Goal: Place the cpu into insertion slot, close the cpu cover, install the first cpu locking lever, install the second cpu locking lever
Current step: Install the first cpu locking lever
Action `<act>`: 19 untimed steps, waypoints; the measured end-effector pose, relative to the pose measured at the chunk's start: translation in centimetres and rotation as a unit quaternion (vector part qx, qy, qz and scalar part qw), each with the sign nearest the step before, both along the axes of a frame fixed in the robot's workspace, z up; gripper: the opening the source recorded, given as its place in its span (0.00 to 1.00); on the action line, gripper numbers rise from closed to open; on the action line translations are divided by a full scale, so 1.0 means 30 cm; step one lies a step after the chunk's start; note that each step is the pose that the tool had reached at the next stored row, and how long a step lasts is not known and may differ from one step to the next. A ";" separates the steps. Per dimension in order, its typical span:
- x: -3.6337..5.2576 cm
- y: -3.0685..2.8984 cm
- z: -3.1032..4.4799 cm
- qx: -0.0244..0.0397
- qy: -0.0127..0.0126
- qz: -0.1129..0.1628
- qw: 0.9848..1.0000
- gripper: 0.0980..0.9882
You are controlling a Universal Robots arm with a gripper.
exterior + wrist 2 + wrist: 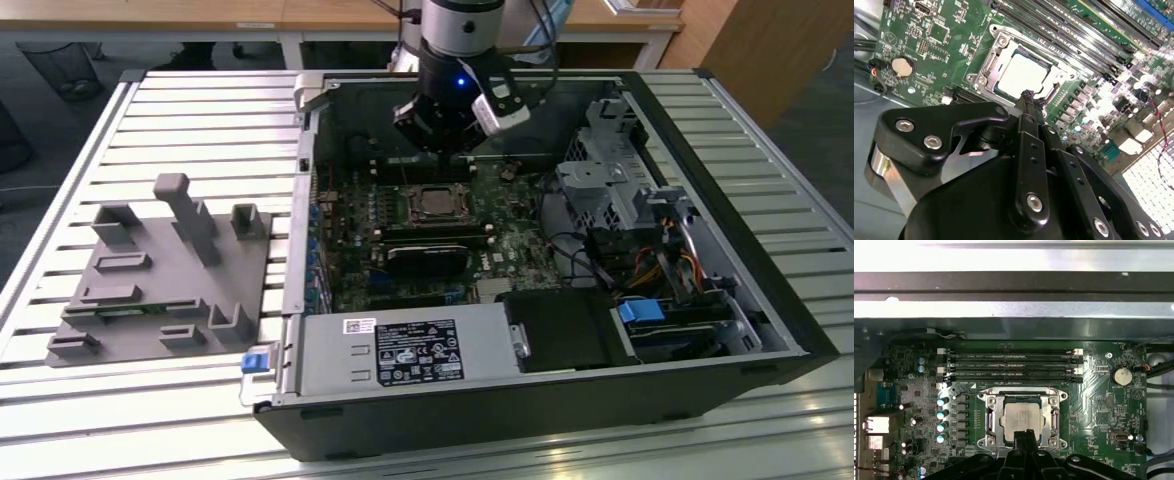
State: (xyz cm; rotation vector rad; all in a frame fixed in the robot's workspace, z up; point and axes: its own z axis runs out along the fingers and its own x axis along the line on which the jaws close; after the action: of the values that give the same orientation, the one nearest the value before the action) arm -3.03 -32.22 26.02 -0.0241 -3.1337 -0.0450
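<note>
The cpu (pixel 1021 417) lies flat in the insertion slot (pixel 1056 399) on the green board, its silvery top showing. The cpu cover (pixel 993 415) lies down around it as a silvery frame, and the chip shows through its window. In the second wrist view the cpu (pixel 1021 72) sits just past my gripper (pixel 1026 96), whose black fingers meet at the tips with nothing between them. In the exterior view my gripper (pixel 447 150) hangs inside the open computer case, above the board and just beyond the cpu (pixel 434 204). I cannot tell how the locking levers stand.
Long black memory slots (pixel 1014 365) run beside the socket. A black heatsink block (pixel 427 260) lies on its near side and a power supply (pixel 400 355) at the case front. Drive cages and cables (pixel 641 230) fill the exterior view's right. A grey fixture tray (pixel 160 270) lies outside the case.
</note>
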 end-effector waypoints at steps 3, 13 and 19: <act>-0.025 0.000 -0.002 0.001 -0.007 0.000 1.000 0.01; -0.094 0.000 -0.002 0.005 -0.015 0.000 1.000 0.01; -0.168 0.000 -0.003 0.005 -0.015 0.000 1.000 0.01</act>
State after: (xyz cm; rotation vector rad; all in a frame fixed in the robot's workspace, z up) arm -8.07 -32.22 25.94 -0.0234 -3.1628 -0.0619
